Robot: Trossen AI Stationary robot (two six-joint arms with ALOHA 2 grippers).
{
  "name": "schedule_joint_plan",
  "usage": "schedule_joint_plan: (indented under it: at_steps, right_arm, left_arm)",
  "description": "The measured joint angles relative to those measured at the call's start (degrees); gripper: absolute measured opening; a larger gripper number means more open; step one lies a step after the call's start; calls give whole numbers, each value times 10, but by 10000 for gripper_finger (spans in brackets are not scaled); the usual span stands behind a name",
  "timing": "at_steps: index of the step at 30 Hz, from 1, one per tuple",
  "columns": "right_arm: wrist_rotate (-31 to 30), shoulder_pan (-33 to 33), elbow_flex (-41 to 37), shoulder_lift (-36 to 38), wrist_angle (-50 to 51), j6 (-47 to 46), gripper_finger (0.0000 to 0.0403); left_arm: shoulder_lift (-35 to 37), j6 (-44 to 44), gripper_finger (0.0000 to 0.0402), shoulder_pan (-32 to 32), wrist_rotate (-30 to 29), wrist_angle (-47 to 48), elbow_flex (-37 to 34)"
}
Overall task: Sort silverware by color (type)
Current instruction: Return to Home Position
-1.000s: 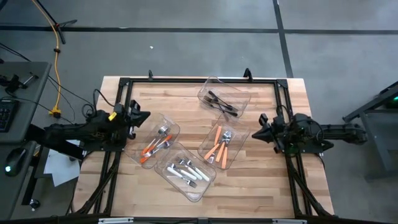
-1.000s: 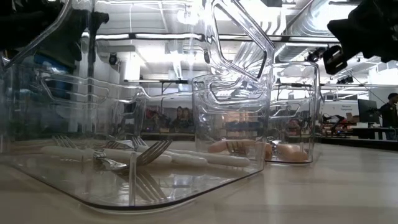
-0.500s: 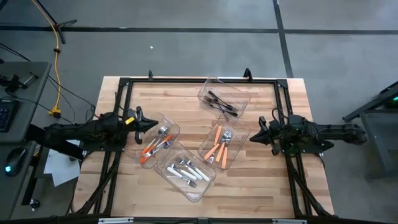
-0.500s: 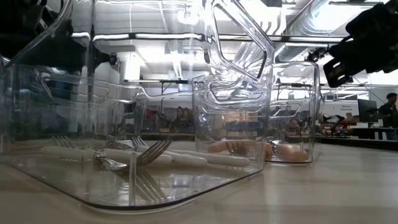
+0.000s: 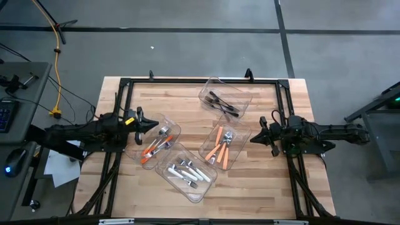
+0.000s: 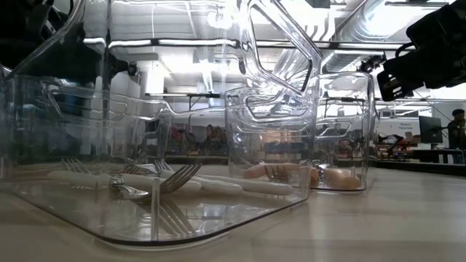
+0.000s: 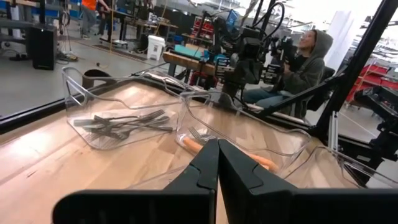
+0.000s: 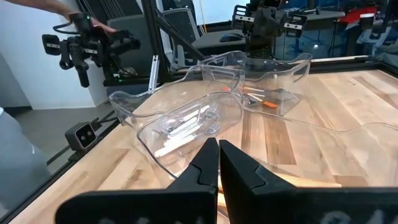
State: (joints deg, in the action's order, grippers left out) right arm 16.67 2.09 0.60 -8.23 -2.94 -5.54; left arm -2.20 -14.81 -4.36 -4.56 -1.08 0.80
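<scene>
The left gripper [image 5: 150,122], left of centre in the high view, has its two dark fingers pressed together with nothing between them, as its own wrist view shows. Over the last second it slid a little toward the lower right and is still moving slowly. Its tip is now near the upper-left corner of a clear rectangular plastic bin [image 5: 177,132] that holds orange-handled silverware [image 5: 154,147] with silver heads.

The right gripper [image 5: 253,139], right of centre, is likewise closed and empty. It has crept slightly left and down, ending just beside a second clear bin [image 5: 245,136] of orange-handled pieces [image 5: 219,147].

Neither gripper carries anything, and every piece I can see lies inside a bin. I judge the sorting done and the arms merely settling to rest.

Farther out, the black forks [image 5: 224,103] lie in the clear top bin [image 5: 206,87] at upper centre, well apart from both grippers. The white-handled pieces [image 5: 187,172] lie in the lowest clear bin [image 5: 197,195], below and between the two arms on the light wooden table [image 5: 269,194].
</scene>
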Motion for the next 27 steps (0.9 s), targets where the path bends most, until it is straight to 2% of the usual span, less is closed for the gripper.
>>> schedule_joint_plan:
  at_steps: [7, 15, 27]
  right_arm:
    - [0, 0, 0, 3, 0, 0, 0]
    - [0, 0, 0, 83, -2, 1, 0]
    - [0, 0, 0, 73, -18, 0, 0]
  left_arm:
    - [20, 0, 1, 0, 0, 0, 0]
    - [20, 0, 1, 1, 0, -1, 0]
    - [5, 0, 1, 8, -4, 0, -1]
